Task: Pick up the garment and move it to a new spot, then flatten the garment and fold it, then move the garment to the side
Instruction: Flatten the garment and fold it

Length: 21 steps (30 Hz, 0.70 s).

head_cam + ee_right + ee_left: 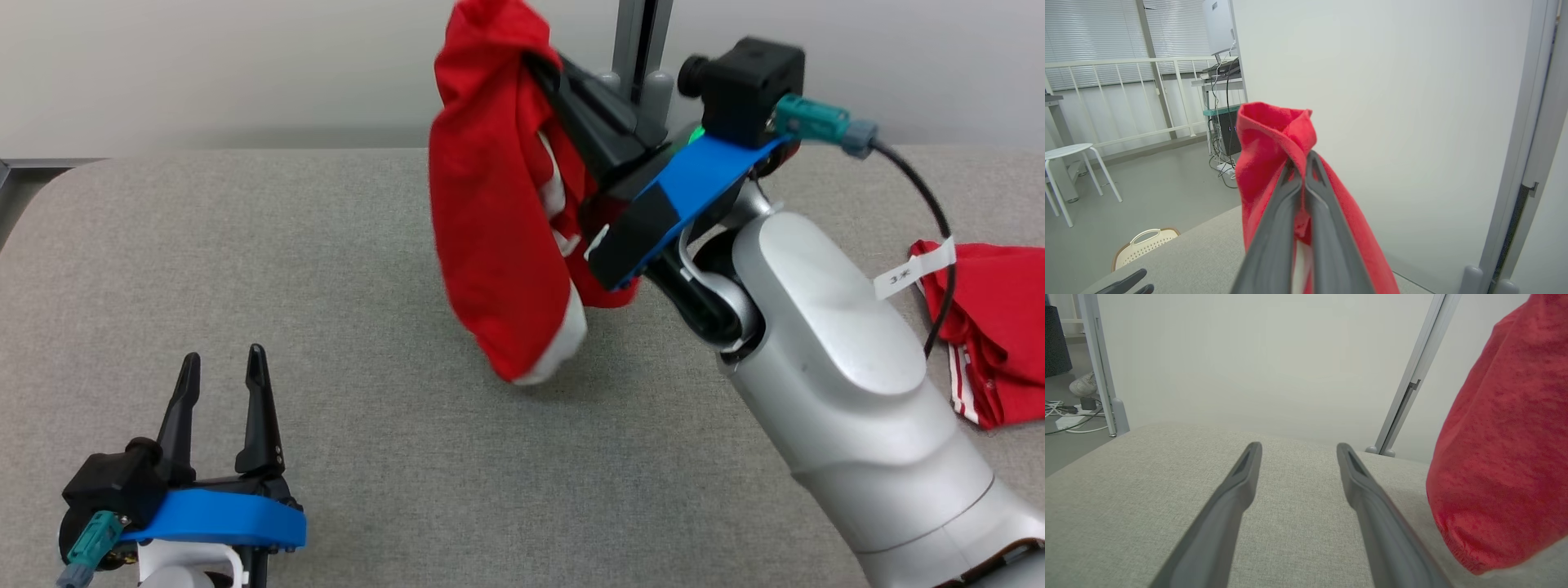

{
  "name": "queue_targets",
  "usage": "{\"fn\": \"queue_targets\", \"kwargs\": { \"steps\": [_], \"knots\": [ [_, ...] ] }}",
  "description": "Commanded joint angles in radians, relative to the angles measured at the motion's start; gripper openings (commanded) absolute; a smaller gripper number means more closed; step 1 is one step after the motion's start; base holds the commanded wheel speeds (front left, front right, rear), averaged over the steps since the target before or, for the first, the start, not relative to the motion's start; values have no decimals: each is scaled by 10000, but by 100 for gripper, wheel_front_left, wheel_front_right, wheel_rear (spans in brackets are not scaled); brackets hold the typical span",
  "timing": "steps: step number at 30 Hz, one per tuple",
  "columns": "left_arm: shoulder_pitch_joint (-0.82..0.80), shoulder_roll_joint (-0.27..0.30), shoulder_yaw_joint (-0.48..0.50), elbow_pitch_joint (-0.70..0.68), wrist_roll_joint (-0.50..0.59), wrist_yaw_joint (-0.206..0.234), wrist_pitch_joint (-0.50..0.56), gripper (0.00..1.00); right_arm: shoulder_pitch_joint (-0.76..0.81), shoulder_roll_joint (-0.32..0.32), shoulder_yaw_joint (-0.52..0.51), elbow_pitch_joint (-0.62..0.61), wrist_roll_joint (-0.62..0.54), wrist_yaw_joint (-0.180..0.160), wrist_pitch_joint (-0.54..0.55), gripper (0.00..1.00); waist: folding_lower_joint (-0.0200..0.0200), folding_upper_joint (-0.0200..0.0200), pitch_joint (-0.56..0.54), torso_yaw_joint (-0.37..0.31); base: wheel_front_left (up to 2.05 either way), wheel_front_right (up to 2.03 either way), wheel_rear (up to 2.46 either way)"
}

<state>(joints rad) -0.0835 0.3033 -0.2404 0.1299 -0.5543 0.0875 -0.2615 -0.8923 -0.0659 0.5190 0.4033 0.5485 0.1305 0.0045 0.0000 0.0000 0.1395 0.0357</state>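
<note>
A red garment (pixel 490 212) with white trim hangs in a bunched column above the grey table (pixel 326 327), its lower end just over the surface. My right gripper (pixel 543 69) is shut on the garment's top fold, high at the table's far middle. In the right wrist view the red garment (pixel 1261 163) drapes over the closed gripper (pixel 1302 161). My left gripper (pixel 222 371) rests open at the near left, holding nothing. In the left wrist view the open gripper (pixel 1298 451) points across the table, with the hanging garment (pixel 1502 457) to its right.
A second red garment (pixel 996 327) with white stripes lies crumpled at the table's right edge. A grey upright post (pixel 641 49) stands behind the table. A white stool (pixel 1073 163) and a basket (pixel 1143 245) stand on the floor past the table's left end.
</note>
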Motion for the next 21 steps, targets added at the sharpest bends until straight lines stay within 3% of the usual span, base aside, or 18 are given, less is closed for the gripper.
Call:
{"fn": "queue_targets", "kwargs": {
  "steps": [1, 5, 16, 21],
  "knots": [
    [99, 30, 32, -16, 32, 24, -42, 100, -252, 44, -143, 56, 36, 6, -126, 0, 0, 0, -38, 4, 0, 0, 0],
    [177, 32, 36, 22, 50, 51, -43, 100, -355, 127, -927, 294, -114, 6, -349, 0, 0, 0, -191, -52, 0, 0, 0],
    [189, 81, 11, -184, -2, 106, -13, 100, 3202, 83, -3432, 1825, -1422, 6, 549, 0, 0, 0, -11, -414, 0, 0, 0],
    [52, 121, 7, -154, -27, 83, -12, 100, 4087, 109, -4122, 1747, -1909, 6, 612, 0, 0, 0, 130, -508, 0, 0, 0]
  ]
}}
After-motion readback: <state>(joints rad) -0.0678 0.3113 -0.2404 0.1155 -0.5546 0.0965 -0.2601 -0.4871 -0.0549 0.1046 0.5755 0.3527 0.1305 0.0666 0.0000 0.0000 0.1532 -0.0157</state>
